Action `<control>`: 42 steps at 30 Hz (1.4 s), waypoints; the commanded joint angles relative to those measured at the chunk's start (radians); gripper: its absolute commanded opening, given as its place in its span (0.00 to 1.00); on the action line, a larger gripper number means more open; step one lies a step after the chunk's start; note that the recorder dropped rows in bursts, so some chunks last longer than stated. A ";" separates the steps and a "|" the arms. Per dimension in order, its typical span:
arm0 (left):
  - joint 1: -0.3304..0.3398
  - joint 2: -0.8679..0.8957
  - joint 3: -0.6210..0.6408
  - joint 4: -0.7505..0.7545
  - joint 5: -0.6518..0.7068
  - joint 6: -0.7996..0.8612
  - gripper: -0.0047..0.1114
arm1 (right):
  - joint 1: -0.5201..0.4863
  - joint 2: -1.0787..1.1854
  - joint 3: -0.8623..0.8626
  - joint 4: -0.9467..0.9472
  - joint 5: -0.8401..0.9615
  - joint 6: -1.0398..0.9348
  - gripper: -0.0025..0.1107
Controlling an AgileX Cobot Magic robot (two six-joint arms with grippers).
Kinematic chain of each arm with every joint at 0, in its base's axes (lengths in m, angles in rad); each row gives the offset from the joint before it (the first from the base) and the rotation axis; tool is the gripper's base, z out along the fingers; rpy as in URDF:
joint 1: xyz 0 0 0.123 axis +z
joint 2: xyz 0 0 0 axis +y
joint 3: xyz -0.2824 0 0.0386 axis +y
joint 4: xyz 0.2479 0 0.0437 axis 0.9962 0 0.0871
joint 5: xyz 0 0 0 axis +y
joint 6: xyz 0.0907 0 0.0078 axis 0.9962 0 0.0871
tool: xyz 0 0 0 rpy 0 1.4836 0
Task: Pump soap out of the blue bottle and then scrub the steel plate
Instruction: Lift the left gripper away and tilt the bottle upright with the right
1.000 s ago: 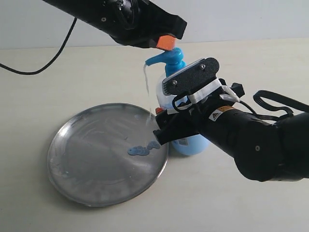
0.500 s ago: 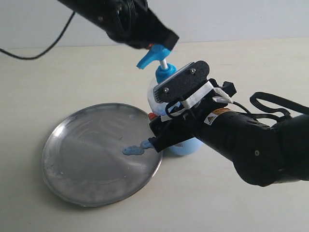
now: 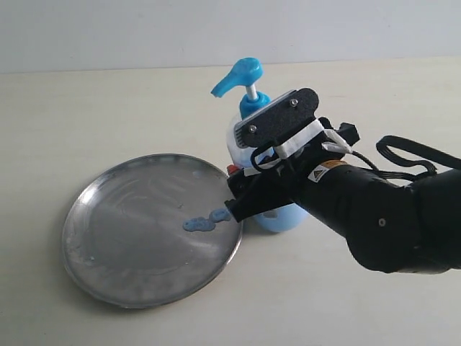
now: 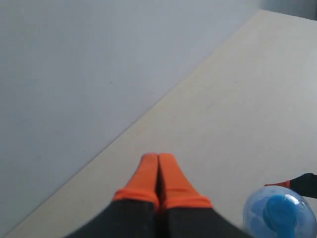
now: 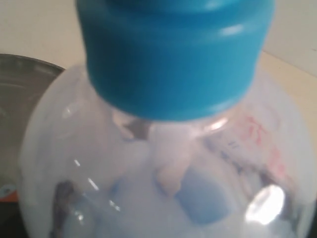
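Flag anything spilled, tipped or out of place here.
Nothing stands out but the bottle's tilt. The soap lies as small blue blobs on the steel plate, by the rim nearest the bottle, none visible on the table. The blue bottle leans toward the plate, the right gripper clasping it.

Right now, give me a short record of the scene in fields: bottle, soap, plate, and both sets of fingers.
blue bottle: tilted toward the plate, beside the plate's rim, pump head raised
soap: small blue blobs on the plate, on the side nearest the bottle
steel plate: flat on the table, surface smudged
right fingers: spread wide around the bottle's body, apparently gripping it
left fingers: pressed together, holding nothing, raised above the bottle
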 commanded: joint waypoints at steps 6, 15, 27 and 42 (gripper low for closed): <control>-0.003 -0.167 0.044 0.066 0.161 -0.152 0.04 | 0.002 -0.001 -0.001 0.155 -0.063 -0.024 0.02; -0.003 -0.495 0.431 0.066 0.101 -0.250 0.04 | 0.002 -0.001 -0.001 0.314 -0.136 -0.017 0.02; -0.003 -0.708 1.054 0.073 -0.304 -0.260 0.04 | 0.002 -0.001 -0.001 0.415 -0.135 0.006 0.02; -0.003 -0.722 1.111 0.057 -0.441 -0.260 0.04 | 0.002 0.012 -0.001 0.419 -0.248 0.207 0.02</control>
